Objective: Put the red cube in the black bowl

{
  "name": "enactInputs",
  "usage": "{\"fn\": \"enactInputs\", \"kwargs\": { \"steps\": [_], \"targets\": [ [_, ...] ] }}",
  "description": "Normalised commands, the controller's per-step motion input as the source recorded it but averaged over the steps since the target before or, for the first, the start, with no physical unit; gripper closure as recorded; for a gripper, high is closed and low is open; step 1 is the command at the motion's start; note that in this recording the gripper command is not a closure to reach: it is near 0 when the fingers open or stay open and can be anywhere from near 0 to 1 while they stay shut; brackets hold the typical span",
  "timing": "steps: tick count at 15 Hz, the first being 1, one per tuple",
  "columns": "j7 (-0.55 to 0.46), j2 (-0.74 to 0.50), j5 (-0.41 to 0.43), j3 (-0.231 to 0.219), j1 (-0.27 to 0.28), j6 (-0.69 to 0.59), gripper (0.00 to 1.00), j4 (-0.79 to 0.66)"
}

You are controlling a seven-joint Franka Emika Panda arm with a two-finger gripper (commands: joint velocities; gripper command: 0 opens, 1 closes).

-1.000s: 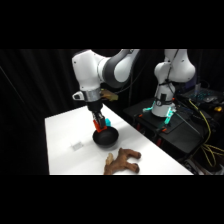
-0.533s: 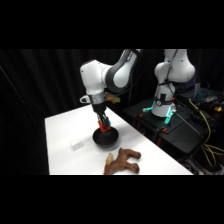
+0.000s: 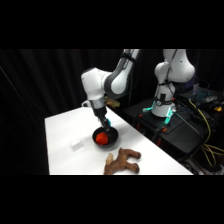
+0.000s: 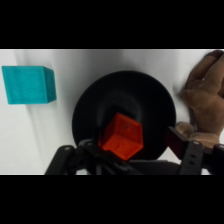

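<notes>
The red cube [image 3: 102, 138] [image 4: 121, 136] lies tilted inside the black bowl [image 3: 111, 135] [image 4: 150, 90], near the middle of the white table. My gripper [image 3: 105, 124] [image 4: 127, 150] hangs just above the bowl, open. In the wrist view its two fingers stand wide apart on either side of the cube and do not touch it. The black linkage at the wrist view's bottom edge hides the bowl's near rim.
A brown plush toy [image 3: 122, 161] [image 4: 205, 95] lies right beside the bowl toward the table's front. A teal cube [image 4: 28, 85] sits on the bowl's other side. A small white block [image 3: 76, 144] lies left of the bowl. The base of my white arm [image 3: 167, 85] stands on a black bench.
The arm's upper body has swung to the right and the gripper has come down toward the bowl. The red cube now shows lying loose in the bowl.
</notes>
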Motion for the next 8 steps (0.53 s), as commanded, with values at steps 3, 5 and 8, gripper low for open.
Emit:
{"fn": "enactInputs", "kwargs": {
  "steps": [3, 5, 8],
  "targets": [
    [0.14, -0.54, -0.126, -0.024, 0.089, -0.25, 0.00, -0.19],
    [0.30, -0.65, -0.247, -0.061, 0.146, -0.39, 0.00, -0.14],
    [0.24, -0.51, -0.223, -0.062, 0.111, -0.48, 0.00, 0.08]
  ]
}}
